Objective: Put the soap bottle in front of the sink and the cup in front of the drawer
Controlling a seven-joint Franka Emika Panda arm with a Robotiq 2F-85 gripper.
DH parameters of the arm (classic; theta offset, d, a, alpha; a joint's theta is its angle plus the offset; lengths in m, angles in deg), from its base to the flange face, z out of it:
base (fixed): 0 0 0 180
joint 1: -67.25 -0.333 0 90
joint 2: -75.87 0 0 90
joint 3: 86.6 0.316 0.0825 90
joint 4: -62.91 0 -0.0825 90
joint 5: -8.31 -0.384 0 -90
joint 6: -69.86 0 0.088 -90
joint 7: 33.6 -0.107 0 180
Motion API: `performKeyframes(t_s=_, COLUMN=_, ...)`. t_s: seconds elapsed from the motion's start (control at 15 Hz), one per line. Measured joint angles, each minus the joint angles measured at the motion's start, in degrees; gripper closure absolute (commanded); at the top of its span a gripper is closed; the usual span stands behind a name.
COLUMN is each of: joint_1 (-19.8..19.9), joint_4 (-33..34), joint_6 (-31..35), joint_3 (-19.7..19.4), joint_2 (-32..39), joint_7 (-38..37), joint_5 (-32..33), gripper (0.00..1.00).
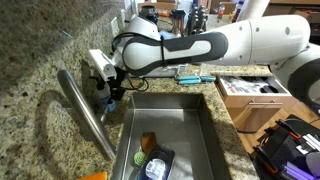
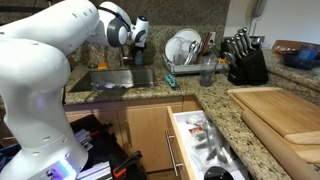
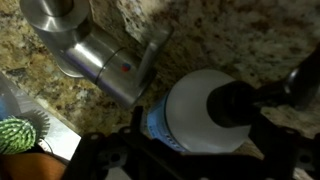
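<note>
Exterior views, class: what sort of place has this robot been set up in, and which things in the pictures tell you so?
Most likely a home kitchen: a steel sink with a curved faucet, a speckled granite counter, and a knife block beside a dish rack.

the arm (image 2: 50, 60) reaches over the sink (image 2: 108, 82), gripper (image 2: 138, 42) near its back rim. a grey cup (image 2: 208, 72) stands beside the knife block (image 2: 245, 62); the drawer (image 2: 200, 140) is open.
</note>
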Motion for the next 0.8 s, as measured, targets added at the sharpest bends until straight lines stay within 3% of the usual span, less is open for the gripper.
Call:
performKeyframes(t_s=0.13, joint_1=1.23, joint_4=0.00, joint_6=-0.60, joint_3=3.03, joint_2=0.24, joint_7=2.49, joint_5=-2.31, gripper=0.00)
performKeyframes(t_s=0.33, joint_1=1.33, joint_4=0.00, joint_6=-0.61, joint_3=3.15, joint_2=0.25, joint_7=2.72, joint_5=-2.33, gripper=0.00)
performKeyframes(t_s=0.4, joint_1=1.25, joint_4=0.00, joint_6=-0.61, joint_3=3.12, joint_2=0.25, joint_7=2.71, joint_5=-2.33, gripper=0.25)
performKeyframes(t_s=0.47, joint_1=1.22, joint_4=0.00, joint_6=-0.61, joint_3=3.12, joint_2=0.25, joint_7=2.71, joint_5=-2.33, gripper=0.28)
performKeyframes(t_s=0.67, joint_1=1.23, joint_4=0.00, joint_6=-0.55, joint_3=3.05, joint_2=0.25, joint_7=2.36, joint_5=-2.33, gripper=0.50)
performKeyframes(t_s=0.8, joint_1=1.27, joint_4=0.06, joint_6=-0.48, joint_3=3.00, joint_2=0.22, joint_7=1.62, joint_5=-2.34, gripper=0.53)
